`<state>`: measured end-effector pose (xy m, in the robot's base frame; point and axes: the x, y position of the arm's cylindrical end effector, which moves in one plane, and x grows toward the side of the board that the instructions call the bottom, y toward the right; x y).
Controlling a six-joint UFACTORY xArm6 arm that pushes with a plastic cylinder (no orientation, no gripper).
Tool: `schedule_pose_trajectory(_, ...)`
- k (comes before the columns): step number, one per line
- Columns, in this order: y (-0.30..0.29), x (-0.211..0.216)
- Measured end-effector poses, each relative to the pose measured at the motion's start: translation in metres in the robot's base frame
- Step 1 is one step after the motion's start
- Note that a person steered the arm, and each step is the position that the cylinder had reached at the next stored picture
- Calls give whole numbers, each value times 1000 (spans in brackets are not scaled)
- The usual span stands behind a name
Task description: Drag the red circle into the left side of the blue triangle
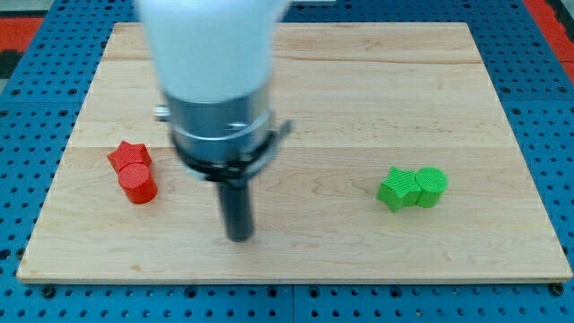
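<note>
The red circle (137,183), a short red cylinder, stands on the wooden board (377,99) at the view's left. It touches a red star (128,156) just above it. No blue triangle shows in the view; the arm's body may hide part of the board. My tip (239,236) rests on the board to the right of the red circle and a little lower, well apart from it.
A green star (397,188) and a green circle (430,187) sit touching each other at the view's right. The arm's large white and grey body (215,81) covers the board's upper left middle. Blue pegboard surrounds the board.
</note>
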<state>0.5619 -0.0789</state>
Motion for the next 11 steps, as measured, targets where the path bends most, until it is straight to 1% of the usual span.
schedule_pose_trajectory(1, -42, -3)
schedule_pose_trajectory(2, -55, -24)
schedule_pose_trajectory(3, -86, -26)
schedule_pose_trajectory(4, -97, -47)
schedule_pose_trajectory(5, -85, -69)
schedule_pose_trajectory(6, -80, -54)
schedule_pose_trajectory(7, -123, -59)
schedule_pose_trajectory(8, -143, -84)
schedule_pose_trajectory(9, -91, -109)
schedule_pose_trajectory(10, -26, -122)
schedule_pose_trajectory(11, -35, -120)
